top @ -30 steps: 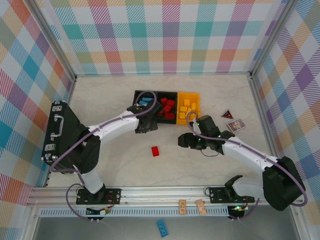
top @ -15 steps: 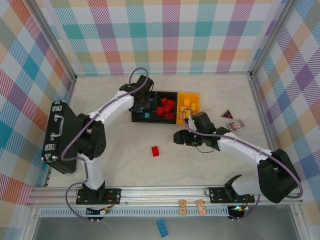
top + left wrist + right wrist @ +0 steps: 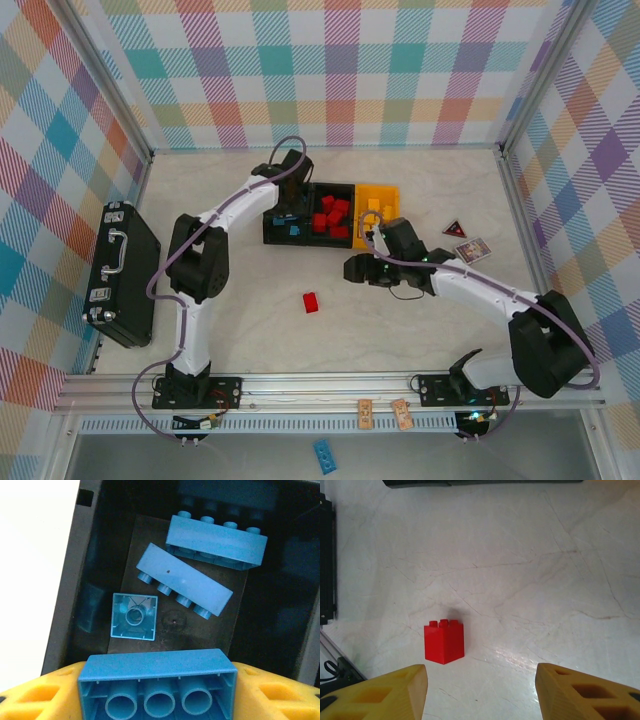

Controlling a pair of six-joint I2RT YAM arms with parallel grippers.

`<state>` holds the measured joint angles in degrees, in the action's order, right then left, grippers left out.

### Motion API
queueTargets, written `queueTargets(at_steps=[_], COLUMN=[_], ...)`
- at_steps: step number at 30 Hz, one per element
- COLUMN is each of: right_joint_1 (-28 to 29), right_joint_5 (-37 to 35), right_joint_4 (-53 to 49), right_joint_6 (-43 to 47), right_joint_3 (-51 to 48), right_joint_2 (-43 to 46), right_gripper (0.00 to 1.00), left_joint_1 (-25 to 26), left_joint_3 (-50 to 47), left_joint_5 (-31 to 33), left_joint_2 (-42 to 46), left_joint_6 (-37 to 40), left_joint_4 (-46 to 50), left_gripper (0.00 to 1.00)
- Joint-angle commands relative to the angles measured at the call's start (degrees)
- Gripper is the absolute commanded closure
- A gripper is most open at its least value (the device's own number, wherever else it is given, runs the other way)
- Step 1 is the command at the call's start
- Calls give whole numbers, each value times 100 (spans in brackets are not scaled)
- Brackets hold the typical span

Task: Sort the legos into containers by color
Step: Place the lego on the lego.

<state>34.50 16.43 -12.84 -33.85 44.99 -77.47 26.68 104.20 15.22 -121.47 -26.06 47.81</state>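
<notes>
Left claw is clamped on a blue brick, hollow underside facing my wrist camera, with a yellow finger pressing each short end. I hold it over the left black bin, clear of the three loose blue bricks on the bin floor: two long ones and one small square one, hollow side up. From the top camera my left claw hangs over that same bin, the leftmost of the row of three.

Right claw: jaws parted wide, nothing between them, bare table below. One red brick lies on its side on the table just ahead of the fingers, touching neither. The top camera puts my right claw on the near side of the bins, with that red brick to its left and nearer the arm bases, close but apart.

Middle black bin holds red bricks; yellow bin holds yellow bricks. The three bins sit side by side. A black case lies at the left edge, and two small cards lie right of the yellow bin. Another blue brick lies off the table, past the rail by the bases.
</notes>
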Motion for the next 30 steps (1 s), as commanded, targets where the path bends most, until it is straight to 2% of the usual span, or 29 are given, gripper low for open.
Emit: queueTargets(at_steps=[1, 7, 12, 15, 23, 30], right_joint_1=[46, 43, 41, 39, 40, 39], right_joint_5=[-42, -37, -33, -25, -8, -77], right_joint_4=[135, 50, 70, 71, 60, -211], right_joint_6=[77, 186, 153, 146, 150, 243], right_joint_3=[328, 545, 485, 442, 445, 418], right_joint_2=[-86, -180, -165, -146, -97, -1], right_gripper=[40, 41, 41, 41, 40, 40], left_joint_1=[-53, -53, -54, -51, 0, 253], left_joint_3=[160, 144, 182, 188, 30, -911], left_joint_5=[-79, -98, -177, -202, -422, -722], left_joint_2=[-49, -128, -175, -127, 312, 1242], left_joint_6=[24, 1, -41, -65, -134, -171], left_joint_4=[22, -42, -40, -53, -154, -410], left_gripper=[43, 42, 29, 26, 25, 26])
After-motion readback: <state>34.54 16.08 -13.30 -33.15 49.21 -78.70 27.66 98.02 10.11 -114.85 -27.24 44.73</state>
